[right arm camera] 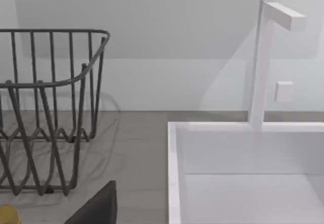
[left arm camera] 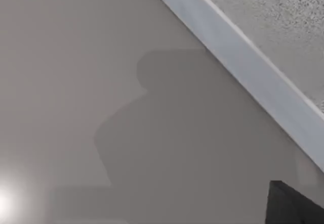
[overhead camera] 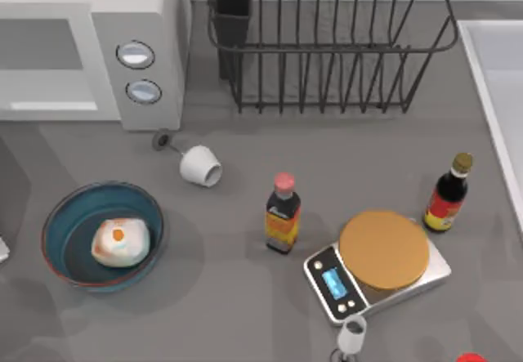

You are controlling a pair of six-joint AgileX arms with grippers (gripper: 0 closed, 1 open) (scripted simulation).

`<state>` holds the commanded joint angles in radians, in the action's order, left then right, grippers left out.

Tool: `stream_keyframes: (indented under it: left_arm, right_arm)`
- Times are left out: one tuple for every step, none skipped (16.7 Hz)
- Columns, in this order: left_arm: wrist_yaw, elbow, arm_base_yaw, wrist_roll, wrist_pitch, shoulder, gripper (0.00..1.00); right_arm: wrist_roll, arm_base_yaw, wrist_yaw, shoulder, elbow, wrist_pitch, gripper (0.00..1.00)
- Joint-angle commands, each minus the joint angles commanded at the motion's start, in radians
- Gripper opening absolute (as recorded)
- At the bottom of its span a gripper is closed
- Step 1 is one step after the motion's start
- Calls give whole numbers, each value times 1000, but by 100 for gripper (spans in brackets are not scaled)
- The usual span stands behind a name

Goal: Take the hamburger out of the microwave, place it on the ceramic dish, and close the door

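While hamburger (overhead camera: 119, 240) sits (centred) in ceramic dish (overhead camera: 61, 221).

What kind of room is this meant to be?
Most likely a rendered kitchen counter: a microwave sits at the back left, a wire dish rack stands beside it, and a white sink lies at the right.

The grey desk (overhead camera: 245, 297) carries the white microwave (overhead camera: 139, 60) at its back left, door open, and a dark wire rack (overhead camera: 327, 51) beside it. In front of the microwave sits the blue ceramic dish (overhead camera: 61, 215). A small white cup (overhead camera: 200, 167) lies tipped on its side near the middle. Two dark sauce bottles (overhead camera: 283, 215) (overhead camera: 448, 194) stand either side of a silver scale (overhead camera: 327, 276), and a white sink (right arm camera: 174, 173) borders the right edge.
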<state>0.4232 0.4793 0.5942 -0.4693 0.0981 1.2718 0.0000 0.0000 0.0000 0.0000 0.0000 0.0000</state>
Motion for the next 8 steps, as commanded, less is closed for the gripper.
stream_keyframes:
  left_arm:
    - [-6, -9, -12, 12, -2, -11, 0]
    - [-8, -11, -14, 15, -3, -13, 0]
    - [-8, -11, -14, 15, -3, -13, 0]
    - [-8, -11, -14, 15, -3, -13, 0]
    - [-4, -8, -10, 15, -1, -9, 0]
    - [-6, -9, -13, 17, -1, -10, 0]
    - [-16, -12, -25, 28, -2, -15, 0]
    - [-34, -18, -48, 48, -3, -24, 0]
  right_arm:
    - [0, 0, 0, 0, 0, 0, 100]
    - [0, 0, 0, 0, 0, 0, 100]
    - [0, 0, 0, 0, 0, 0, 100]
    - [0, 0, 0, 0, 0, 0, 100]
    - [0, 0, 0, 0, 0, 0, 100]
    - [0, 0, 0, 0, 0, 0, 100]
    - [0, 0, 0, 0, 0, 0, 100]
    - [0, 0, 0, 0, 0, 0, 100]
